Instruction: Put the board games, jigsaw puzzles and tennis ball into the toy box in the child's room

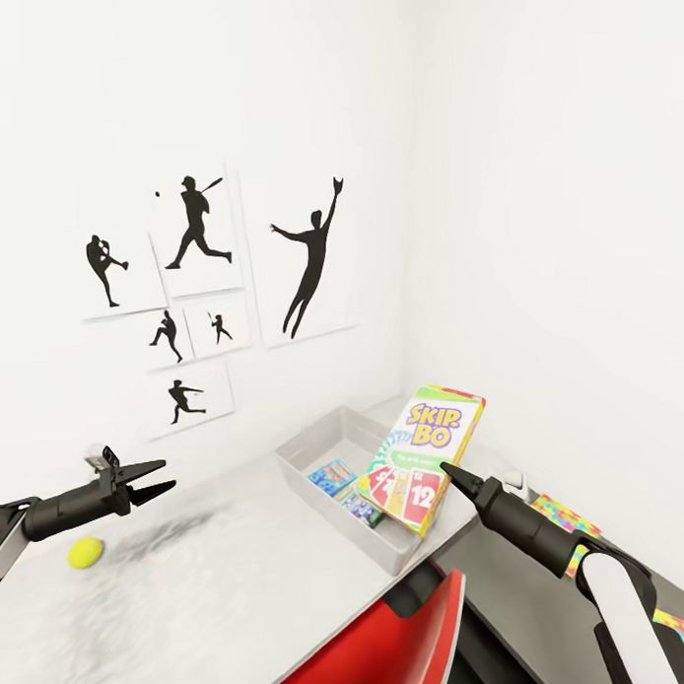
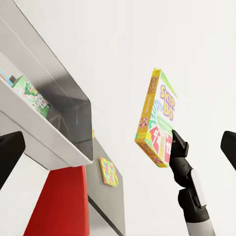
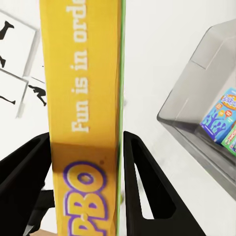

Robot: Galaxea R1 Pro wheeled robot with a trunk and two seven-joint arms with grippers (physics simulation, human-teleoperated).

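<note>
The right claw (image 1: 451, 469) pinches the Skip-Bo box (image 1: 422, 456) by its lower edge and holds it up, tilted, over the near side of the toy box (image 1: 316, 443) on the desk (image 1: 212, 573); the right wrist view shows both fingers pressed against the box's yellow side. The step in hand looks like dropping this game into the bin. Next, the claw should carry the box a little further over the opening, lay it flatter and let go, so it does not catch on the sloped rim. The bin already holds a small blue game (image 1: 332, 475) and another, green box beside it, partly hidden. The left claw (image 1: 159, 480) hangs spread and empty above the desk, near the tennis ball (image 1: 85, 552). A jigsaw puzzle (image 1: 563, 520) lies on the lower section by the right arm.
</note>
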